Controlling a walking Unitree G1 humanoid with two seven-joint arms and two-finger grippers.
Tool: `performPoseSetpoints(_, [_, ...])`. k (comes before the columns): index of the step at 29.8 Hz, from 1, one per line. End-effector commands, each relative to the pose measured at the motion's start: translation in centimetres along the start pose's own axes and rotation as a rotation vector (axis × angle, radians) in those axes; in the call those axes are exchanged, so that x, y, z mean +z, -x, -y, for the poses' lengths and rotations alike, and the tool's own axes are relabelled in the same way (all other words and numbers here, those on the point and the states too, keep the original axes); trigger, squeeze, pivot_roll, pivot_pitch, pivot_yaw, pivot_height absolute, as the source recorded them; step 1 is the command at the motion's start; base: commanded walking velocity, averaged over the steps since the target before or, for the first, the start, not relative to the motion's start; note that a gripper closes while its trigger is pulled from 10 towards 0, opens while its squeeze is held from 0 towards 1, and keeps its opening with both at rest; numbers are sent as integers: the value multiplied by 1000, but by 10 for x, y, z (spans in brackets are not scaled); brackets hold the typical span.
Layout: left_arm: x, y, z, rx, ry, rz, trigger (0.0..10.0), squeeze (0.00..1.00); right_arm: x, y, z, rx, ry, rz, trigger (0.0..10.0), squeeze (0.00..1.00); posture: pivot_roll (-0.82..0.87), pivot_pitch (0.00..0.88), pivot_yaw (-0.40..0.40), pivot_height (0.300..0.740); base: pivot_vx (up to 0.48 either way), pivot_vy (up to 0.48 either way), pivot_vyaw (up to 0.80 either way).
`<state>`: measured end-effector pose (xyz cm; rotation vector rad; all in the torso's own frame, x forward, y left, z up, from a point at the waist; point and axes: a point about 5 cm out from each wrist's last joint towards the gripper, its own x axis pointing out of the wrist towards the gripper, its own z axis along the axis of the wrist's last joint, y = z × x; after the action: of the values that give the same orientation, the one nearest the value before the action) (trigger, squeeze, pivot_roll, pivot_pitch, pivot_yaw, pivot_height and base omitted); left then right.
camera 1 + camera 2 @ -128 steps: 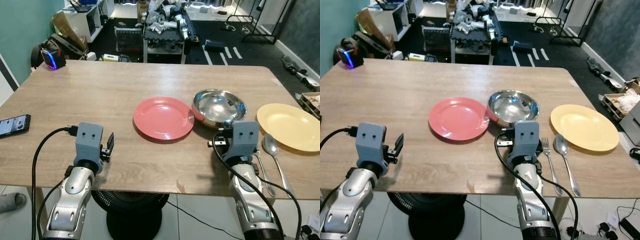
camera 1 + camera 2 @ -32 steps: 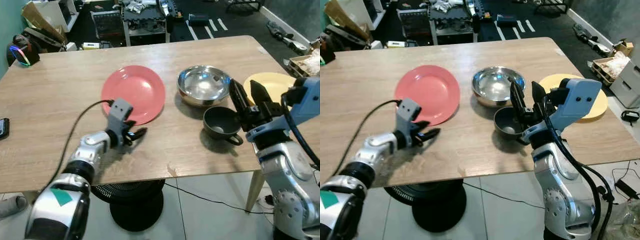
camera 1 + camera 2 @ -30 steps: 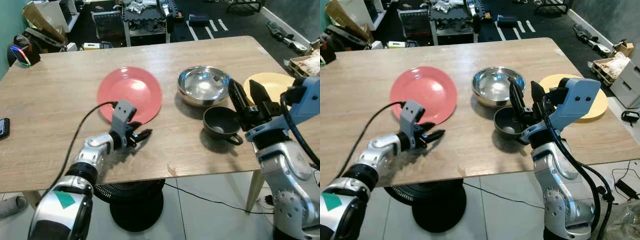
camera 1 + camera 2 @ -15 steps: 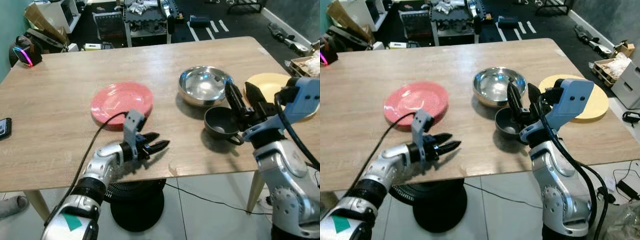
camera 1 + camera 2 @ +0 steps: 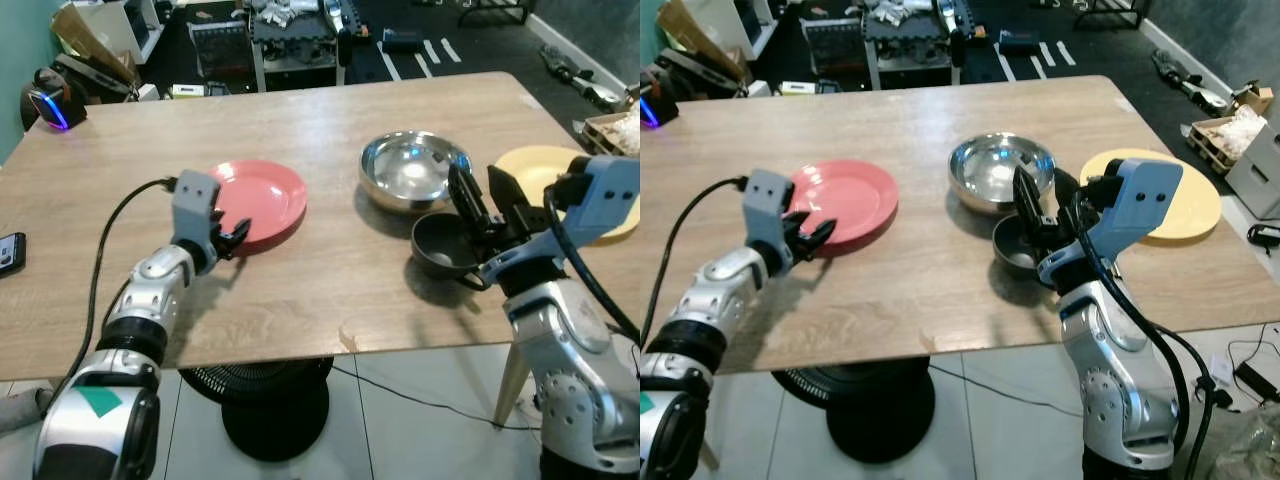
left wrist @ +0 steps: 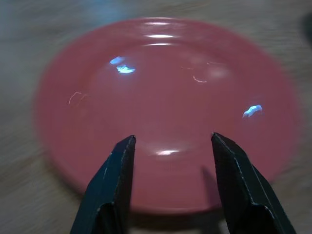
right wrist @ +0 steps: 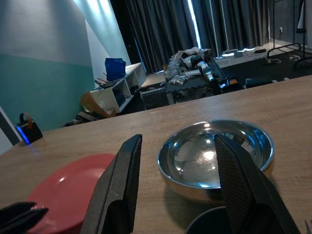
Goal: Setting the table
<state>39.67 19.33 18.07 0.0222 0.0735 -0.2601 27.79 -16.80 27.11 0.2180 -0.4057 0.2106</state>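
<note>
A red plate [image 5: 257, 196] lies on the wooden table [image 5: 300, 290], left of centre. My left gripper [image 5: 232, 238] is at its near-left rim, open, and in the left wrist view the plate [image 6: 165, 97] lies just beyond the black fingertips [image 6: 124, 151]. A steel bowl [image 5: 412, 170] sits right of centre, with a dark handled cup [image 5: 445, 248] just in front of it. My right gripper [image 5: 485, 200] hovers open over the cup's right side, holding nothing. A yellow plate [image 5: 540, 165] lies at the far right, partly hidden by the right arm.
A phone [image 5: 10, 252] lies at the table's left edge and a glowing speaker [image 5: 45, 105] stands at the far left corner. Beyond the table are cluttered shelves and a cart [image 5: 300, 30]. A black fan base [image 5: 275, 410] sits on the floor under the front edge.
My left gripper has swung back from the table's front edge to the red plate's near-left rim. The right gripper has stayed over the dark cup. The view has shifted slightly.
</note>
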Motion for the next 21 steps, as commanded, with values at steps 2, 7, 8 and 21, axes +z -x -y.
performPoseSetpoints(2, [-16, 7, -14, 71, 64, -69, 10000, 0, -1, 3, -1, 6, -3, -9, 10000, 0, -194, 148, 117, 740, 0, 0, 0])
performPoseSetpoints(7, [-25, 11, -25, 139, 131, -107, 10000, 0, 0, 4, 1, 11, 8, -19, 10000, 0, -212, 163, 106, 740, 0, 0, 0])
performPoseSetpoints(8, [-29, 11, -26, 144, 143, -129, 10000, 0, 1, 5, 1, 12, 12, -23, 10000, 0, -219, 168, 100, 740, 0, 0, 0])
performPoseSetpoints(21, [-29, 8, -20, 48, 62, -221, 10000, 0, 1, 8, 2, 12, 28, -45, 10000, 0, -226, 188, 89, 740, 0, 0, 0])
